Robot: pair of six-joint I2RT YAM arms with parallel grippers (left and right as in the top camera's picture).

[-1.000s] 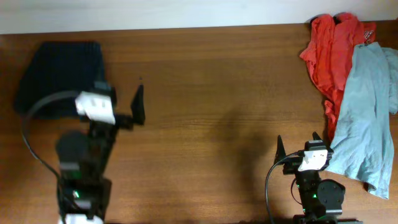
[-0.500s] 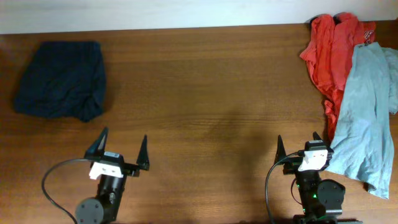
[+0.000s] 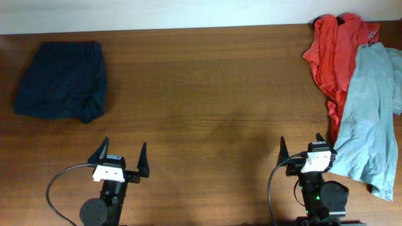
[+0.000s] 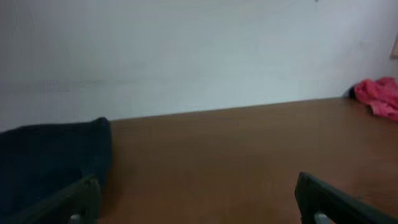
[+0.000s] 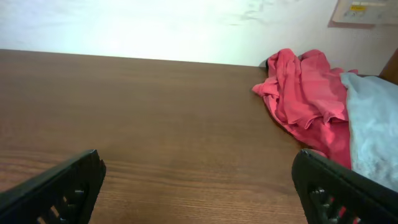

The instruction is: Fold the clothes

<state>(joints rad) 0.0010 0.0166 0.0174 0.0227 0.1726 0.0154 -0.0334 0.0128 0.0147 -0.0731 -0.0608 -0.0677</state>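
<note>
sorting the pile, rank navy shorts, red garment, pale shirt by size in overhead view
1. pale shirt, partly out of frame
2. navy shorts, close to it, unsure
3. red garment, partly under the shirt

We see the shorts [image 3: 61,80] at the far left of the table [image 3: 213,94]. At the far right a shirt [image 3: 367,119] partly overlies a second garment [image 3: 333,50]. The left gripper [image 3: 124,145] sits in front of the shorts and the right gripper [image 3: 300,139] just beside the shirt.
</note>
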